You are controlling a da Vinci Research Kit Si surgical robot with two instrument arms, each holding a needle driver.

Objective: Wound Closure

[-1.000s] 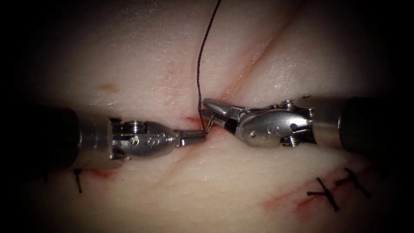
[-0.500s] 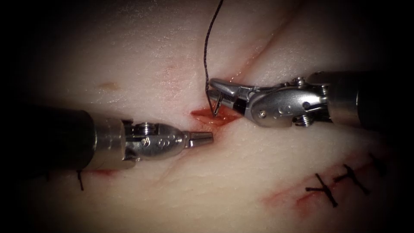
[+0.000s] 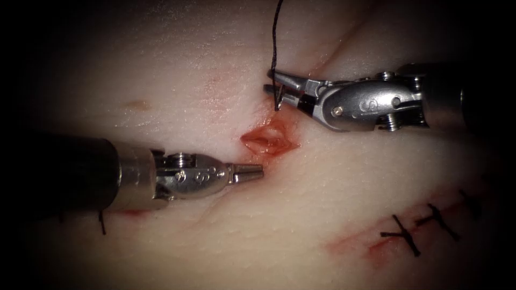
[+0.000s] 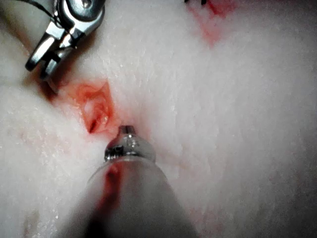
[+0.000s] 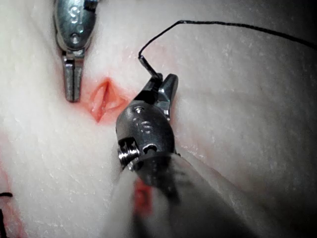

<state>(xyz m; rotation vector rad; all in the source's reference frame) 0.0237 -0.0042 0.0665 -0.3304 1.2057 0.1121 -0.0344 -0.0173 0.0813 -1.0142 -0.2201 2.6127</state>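
Note:
My right tool (image 3: 269, 80) hovers above and just right of the open red part of the cut (image 3: 267, 139). Its jaws are shut on the curved needle (image 3: 276, 99) close to its thread end, and the needle hangs thread end down, free of the tissue (image 3: 177, 80). Dark thread (image 3: 276, 32) runs from the needle up out of the picture. My left tool (image 3: 260, 172) lies low on the left of the cut, jaws shut on nothing, tip just below the opening. The right wrist view has the needle's tail (image 5: 148, 67), the thread (image 5: 223, 25), my right tool (image 5: 166, 79) and the left tool (image 5: 73, 82).
Tied black stitches (image 3: 400, 239) sit on a red line at the lower right, and another cut end of thread (image 3: 101, 223) lies below the left shaft. Red fluid lines the opening (image 4: 96, 106). The cut continues up to the right (image 3: 322, 62).
My right tool has lifted the needle up and to the right, away from the opening, after taking it from the left tool. The left tool moved slightly rightward and now rests still.

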